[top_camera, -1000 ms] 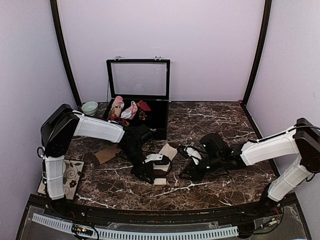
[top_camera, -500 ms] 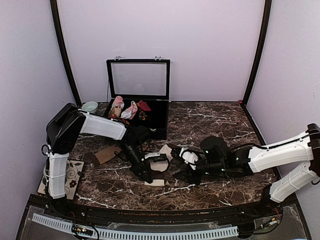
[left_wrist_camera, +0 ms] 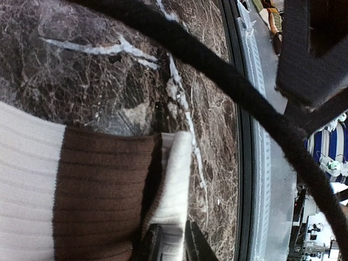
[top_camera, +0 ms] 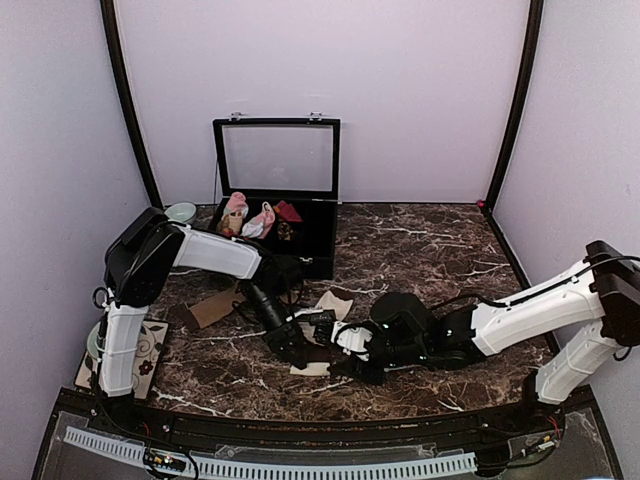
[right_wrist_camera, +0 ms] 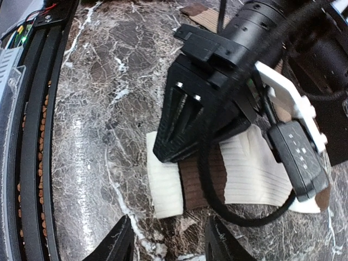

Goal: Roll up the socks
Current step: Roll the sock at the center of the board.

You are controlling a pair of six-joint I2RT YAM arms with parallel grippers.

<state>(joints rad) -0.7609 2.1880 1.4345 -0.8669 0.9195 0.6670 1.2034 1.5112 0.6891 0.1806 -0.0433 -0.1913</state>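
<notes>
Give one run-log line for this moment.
left gripper: shut on cream sock, at its folded end | right gripper: open, near that end, holding nothing | roll: hardly begun

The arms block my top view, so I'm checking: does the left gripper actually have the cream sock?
Observer: It seems so. In the left wrist view, a fold of the cream sock sits between the fingers of the left gripper.
Operator: Which part of the sock is it on?
Observer: The right wrist view shows its tips at the brown band, beside the sock's cream end.
Operator: And the right gripper?
Observer: The right gripper is open and empty, over bare table just short of that cream end.
</notes>
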